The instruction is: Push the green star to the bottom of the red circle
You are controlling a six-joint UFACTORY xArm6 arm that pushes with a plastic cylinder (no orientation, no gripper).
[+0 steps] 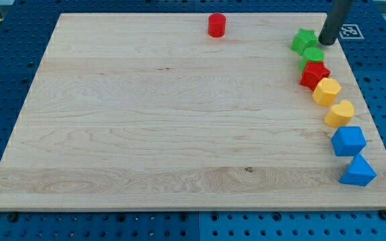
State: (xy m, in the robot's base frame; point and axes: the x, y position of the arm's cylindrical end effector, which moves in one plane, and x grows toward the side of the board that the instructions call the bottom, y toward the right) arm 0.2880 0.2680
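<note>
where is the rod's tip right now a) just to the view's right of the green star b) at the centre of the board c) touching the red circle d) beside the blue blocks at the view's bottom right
a: my tip stands close by the view's right side of the green star, near the board's top right corner, far from the red circle at the view's top centre.

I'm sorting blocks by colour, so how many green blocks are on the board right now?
2, both near the view's top right: the green star, just left of my tip, and a green round block right below it, against the red star. None seems hidden.
</note>
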